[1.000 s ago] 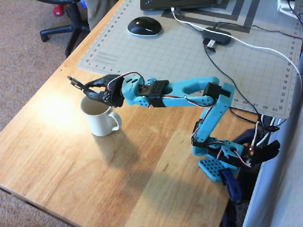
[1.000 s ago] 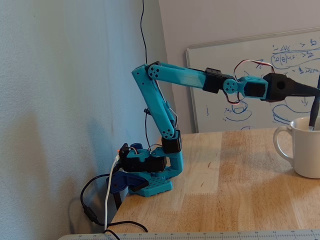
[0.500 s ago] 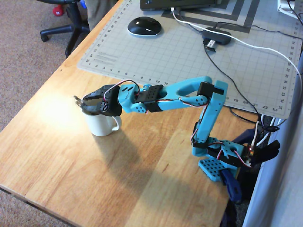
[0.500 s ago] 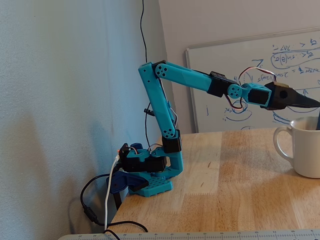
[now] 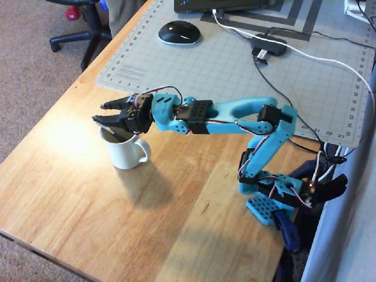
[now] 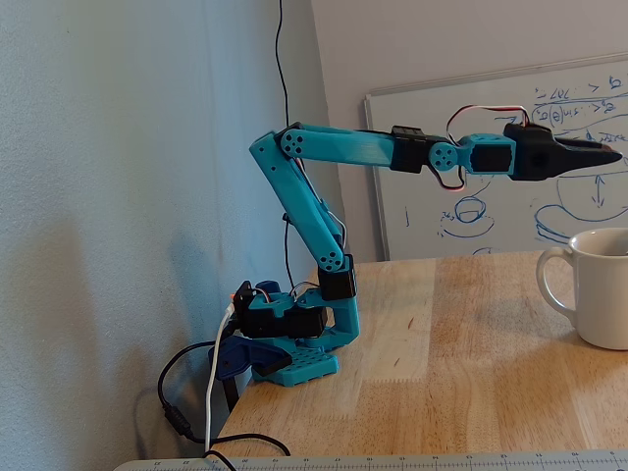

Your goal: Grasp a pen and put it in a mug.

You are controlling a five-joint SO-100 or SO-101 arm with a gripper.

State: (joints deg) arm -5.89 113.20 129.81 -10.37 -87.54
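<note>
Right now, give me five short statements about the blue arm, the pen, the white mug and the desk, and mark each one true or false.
1. The cream-white ceramic mug stands upright on the wooden table. True.
2. The thin dark pen lies flat on the table. False: it leans inside the mug.
3. The gripper is above the mug with its jaws apart. True.
4. The mug's handle points toward the arm's base in the overhead view. True.
5. The black computer mouse sits beside the mug. False: it rests far off on the grey cutting mat.
</note>
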